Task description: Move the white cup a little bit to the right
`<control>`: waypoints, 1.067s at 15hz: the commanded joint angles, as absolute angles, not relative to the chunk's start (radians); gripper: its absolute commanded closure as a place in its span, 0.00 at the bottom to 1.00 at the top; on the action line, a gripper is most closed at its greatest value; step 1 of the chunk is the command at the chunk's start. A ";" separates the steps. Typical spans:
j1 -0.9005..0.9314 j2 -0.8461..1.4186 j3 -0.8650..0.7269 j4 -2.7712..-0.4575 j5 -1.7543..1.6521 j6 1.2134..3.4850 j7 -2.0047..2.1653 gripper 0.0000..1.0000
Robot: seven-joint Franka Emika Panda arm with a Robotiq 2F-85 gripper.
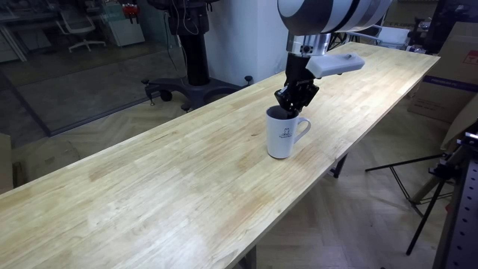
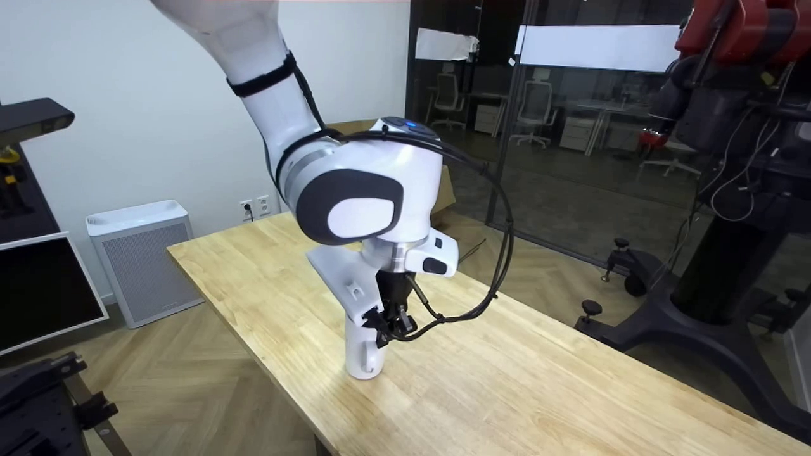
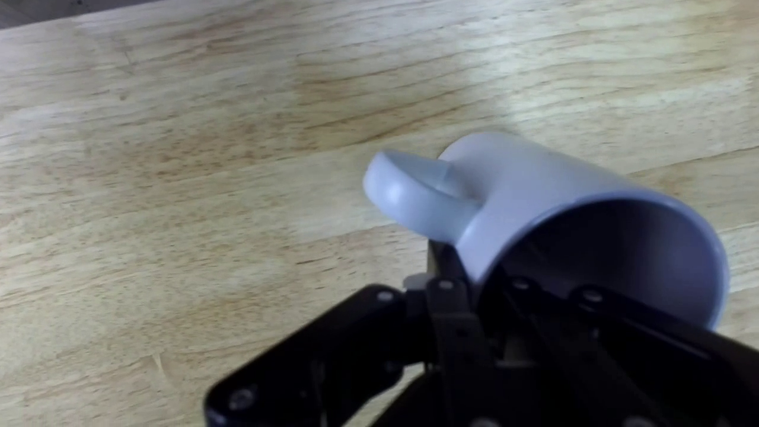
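The white cup is a tall mug with a small dark print, a side handle and a dark inside. It stands upright at the table; its base touches the wood. In an exterior view the cup is partly hidden by the arm. My gripper comes from above at the cup's rim, beside the handle. In the wrist view the gripper has one finger inside the cup and one outside, closed on the wall. The fingertip inside is hidden in shadow.
The table's long edge runs close to the cup. A black wheeled stand is beyond the opposite edge. A black cable loops out from the arm. Cardboard boxes and a tripod stand off the table.
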State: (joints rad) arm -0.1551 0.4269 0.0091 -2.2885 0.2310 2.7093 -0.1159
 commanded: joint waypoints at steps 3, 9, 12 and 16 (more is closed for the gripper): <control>-0.116 0.452 -0.013 -2.257 0.200 2.732 -0.041 0.97; -0.083 0.454 -0.032 -2.259 0.173 2.750 0.002 0.58; -0.054 0.448 -0.048 -2.269 0.144 2.768 0.041 0.38; -0.001 0.418 -0.083 -2.299 0.088 2.792 0.101 0.12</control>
State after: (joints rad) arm -0.0521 0.4465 -0.0441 -2.2770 0.1387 2.7734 0.0163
